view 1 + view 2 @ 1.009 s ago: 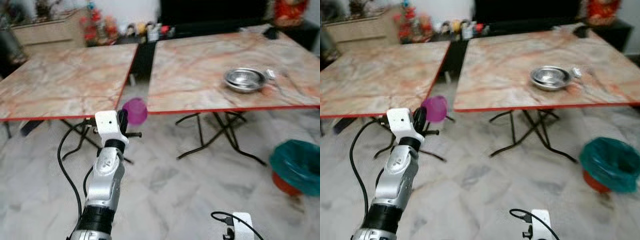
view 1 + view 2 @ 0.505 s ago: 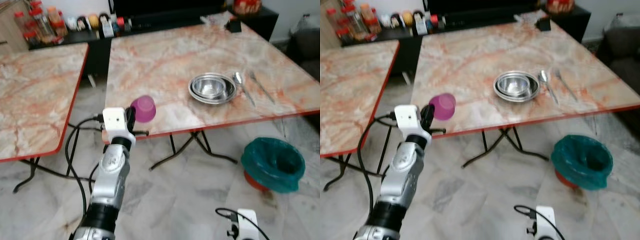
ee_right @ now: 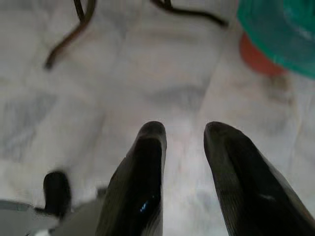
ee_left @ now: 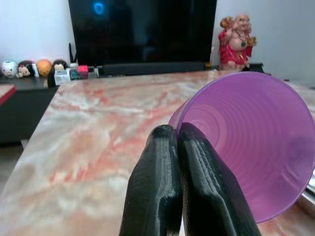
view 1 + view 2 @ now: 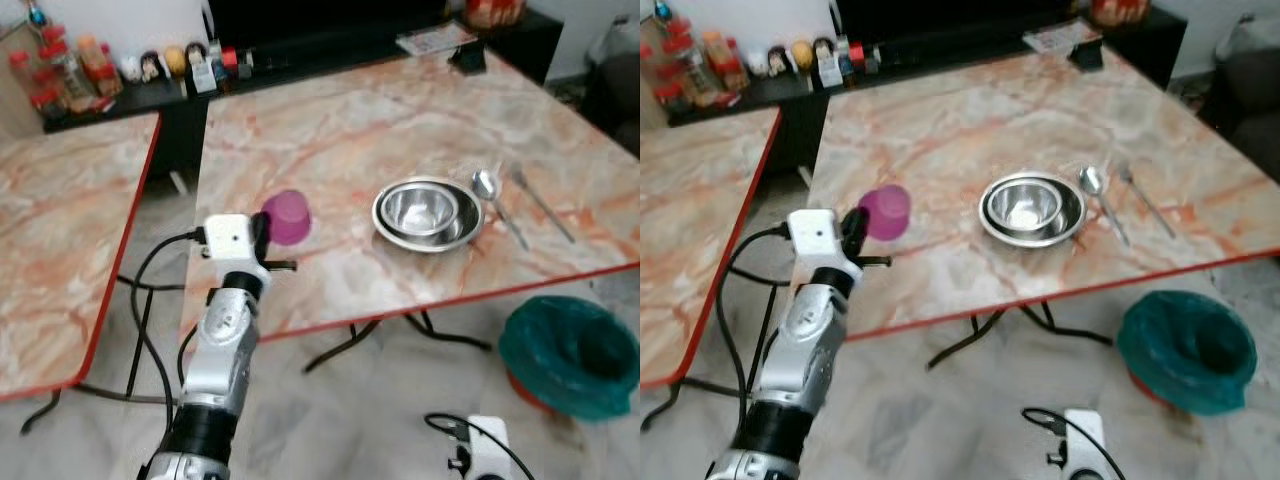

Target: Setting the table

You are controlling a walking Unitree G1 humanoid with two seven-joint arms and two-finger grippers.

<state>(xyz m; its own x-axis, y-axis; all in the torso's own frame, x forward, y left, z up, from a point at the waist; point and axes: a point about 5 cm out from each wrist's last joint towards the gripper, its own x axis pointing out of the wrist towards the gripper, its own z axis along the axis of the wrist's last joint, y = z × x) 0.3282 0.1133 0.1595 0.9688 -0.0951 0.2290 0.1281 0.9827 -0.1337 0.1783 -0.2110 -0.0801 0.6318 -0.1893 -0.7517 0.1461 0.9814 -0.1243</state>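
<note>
Carrying purple cup (image 5: 287,217) in left gripper (image 4: 178,147), fingers pinching rim; now over table (image 5: 330,130) at frame centre, nearer bowl (image 5: 427,213). Placing likely next. Right gripper (image 3: 183,142) hanging idle, fingers apart, empty.

Marble-patterned table (image 5: 330,130) with a red edge, centre of the frame.
On its right side lie nested steel bowls (image 5: 426,212), a spoon (image 5: 494,200) and a fork (image 5: 541,203).
</note>
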